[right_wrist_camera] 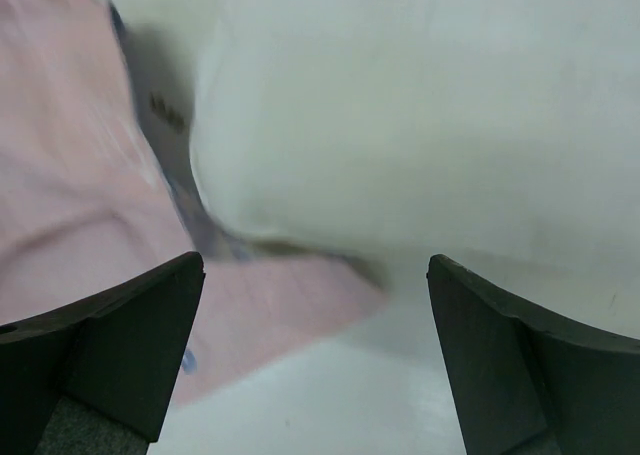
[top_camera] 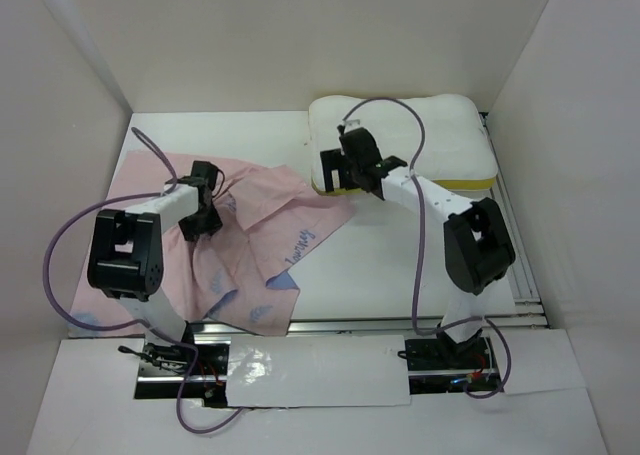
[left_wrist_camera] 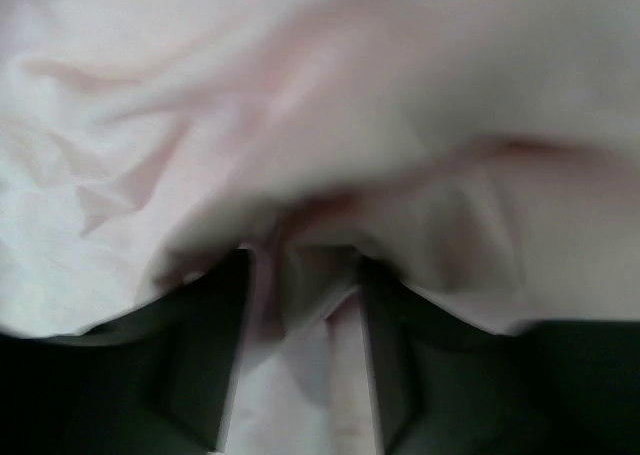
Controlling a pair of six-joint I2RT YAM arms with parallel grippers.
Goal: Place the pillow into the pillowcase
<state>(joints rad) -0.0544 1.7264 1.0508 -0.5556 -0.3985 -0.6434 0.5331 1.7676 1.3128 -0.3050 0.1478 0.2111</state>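
Pink cloth, thin and wrinkly with small cartoon prints, is the pillowcase (top_camera: pixel 250 235). It lies spread out on the left part of the flat white table (top_camera: pixel 370 285), pink side up. The black two-finger left claw (top_camera: pixel 200 220) is pressed down into it, near its middle. From the left wrist camera I see a fold of pink cloth bunched up between the dark fingers (left_wrist_camera: pixel 200 375). The picture is blurry, so I cannot tell if the claw pinches the cloth or just sits around it. I think it is down there to find the open edge and lift it, so there is a hole to push into.

The big puffy white pillow (top_camera: pixel 440 125), with a yellow strip (top_camera: pixel 470 183) along its near edge, rests at the far right of the table. It is outside the pillowcase. One corner of the pink cloth reaches right up to the pillow's near-left corner. The black right claw (top_camera: pixel 345 165) hangs over that same corner, its two fingers (right_wrist_camera: pixel 110 345) spread wide with nothing between them. I think it is there so it can grab the pillow and push it left into the cloth. The job looks like it is just beginning.
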